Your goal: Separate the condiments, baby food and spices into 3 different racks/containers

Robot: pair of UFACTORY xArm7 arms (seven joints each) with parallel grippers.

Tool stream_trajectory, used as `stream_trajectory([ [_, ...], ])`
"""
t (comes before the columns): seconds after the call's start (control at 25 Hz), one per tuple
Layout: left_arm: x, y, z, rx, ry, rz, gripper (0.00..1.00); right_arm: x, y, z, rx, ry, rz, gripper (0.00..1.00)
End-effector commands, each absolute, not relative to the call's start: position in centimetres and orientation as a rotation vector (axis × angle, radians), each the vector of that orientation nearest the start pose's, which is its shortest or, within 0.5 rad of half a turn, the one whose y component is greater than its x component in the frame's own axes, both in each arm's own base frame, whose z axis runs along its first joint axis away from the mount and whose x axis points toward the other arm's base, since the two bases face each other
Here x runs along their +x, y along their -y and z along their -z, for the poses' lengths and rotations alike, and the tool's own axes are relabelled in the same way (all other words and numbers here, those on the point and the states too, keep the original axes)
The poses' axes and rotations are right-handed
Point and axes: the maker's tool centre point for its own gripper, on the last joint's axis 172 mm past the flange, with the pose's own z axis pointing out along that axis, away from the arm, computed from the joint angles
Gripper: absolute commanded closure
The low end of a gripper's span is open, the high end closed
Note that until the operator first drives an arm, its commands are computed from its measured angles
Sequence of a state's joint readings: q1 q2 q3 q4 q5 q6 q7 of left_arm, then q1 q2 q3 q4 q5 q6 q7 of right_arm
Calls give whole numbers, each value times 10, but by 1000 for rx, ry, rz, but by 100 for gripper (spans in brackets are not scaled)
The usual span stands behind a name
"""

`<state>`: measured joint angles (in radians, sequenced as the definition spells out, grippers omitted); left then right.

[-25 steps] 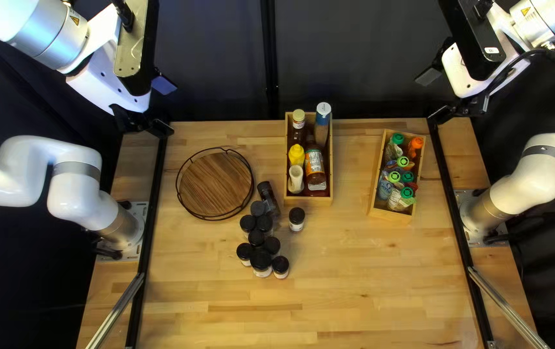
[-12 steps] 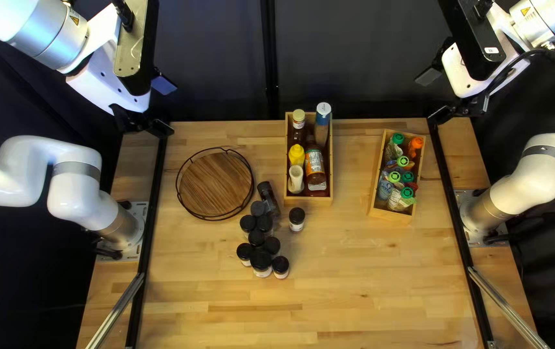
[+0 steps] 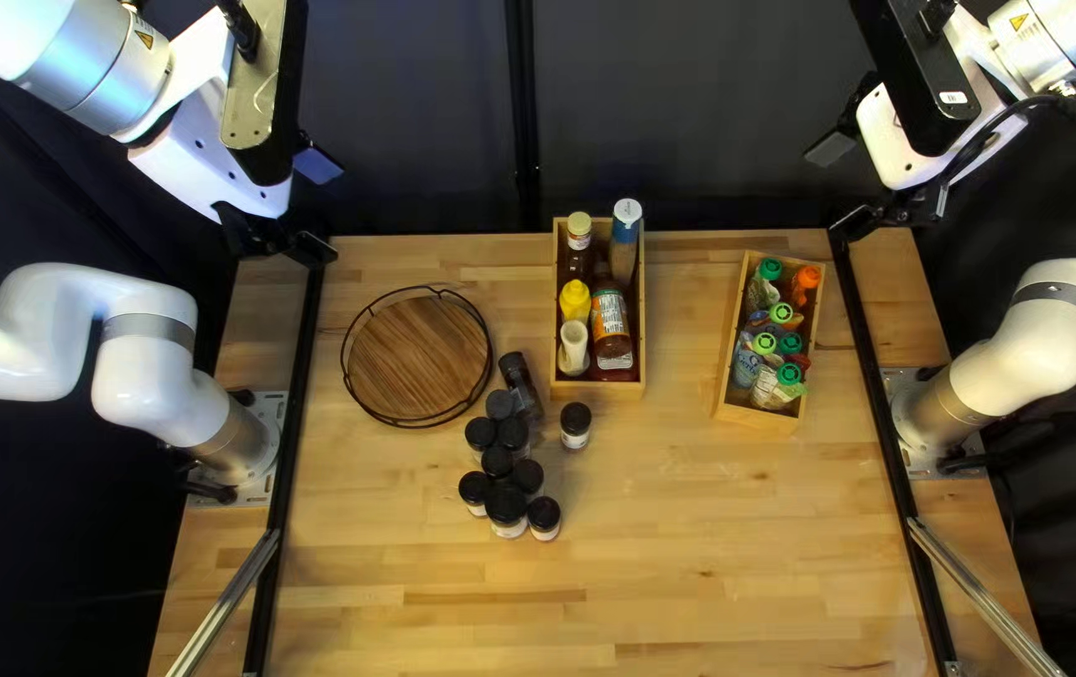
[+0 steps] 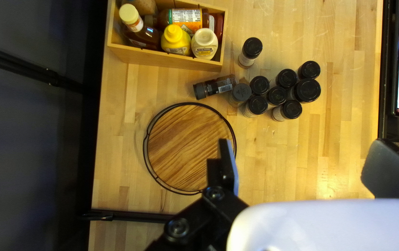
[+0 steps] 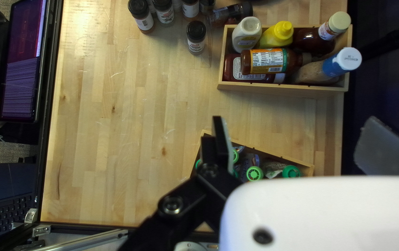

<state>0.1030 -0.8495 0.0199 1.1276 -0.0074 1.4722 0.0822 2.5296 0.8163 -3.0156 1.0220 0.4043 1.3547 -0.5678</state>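
Left gripper (image 3: 316,204) and right gripper (image 3: 836,188), raised at the table's far corners, each with 2 fingers wide apart. Condiment bottles (image 3: 609,321) occupy 1 wooden box (image 3: 600,390); capped pouches (image 3: 765,388), a 2nd box (image 3: 757,415). Beside the round rack (image 3: 419,357): 9 spice jars (image 3: 505,507) upright, 1 dark jar (image 3: 520,380) lying.

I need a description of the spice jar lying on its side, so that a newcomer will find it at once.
On the table, find the condiment box holding the yellow bottle, and the round rack left of it in the top left view. In the gap between them lies the dark jar. It alone is on its side; the other black-lidded jars stand upright.
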Motion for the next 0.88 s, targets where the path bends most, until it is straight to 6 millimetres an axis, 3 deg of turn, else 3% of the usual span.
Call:
stream_trajectory([
  [0.04,306,-30,-502,-3045,59,765,0,336,60,-476,-2988,111,872,0],
  [0.28,318,-16,-478,-3085,-2,670,0,336,60,-476,-2988,111,872,0],
  [0.56,338,12,-430,-3165,-163,506,0,336,60,-476,-2988,111,872,0],
  [0.68,354,25,-409,-3169,-182,445,0,336,60,-476,-2988,111,872,0],
  [0.88,400,44,-373,-3118,-16,361,0,336,60,-476,-2988,111,872,0],
])
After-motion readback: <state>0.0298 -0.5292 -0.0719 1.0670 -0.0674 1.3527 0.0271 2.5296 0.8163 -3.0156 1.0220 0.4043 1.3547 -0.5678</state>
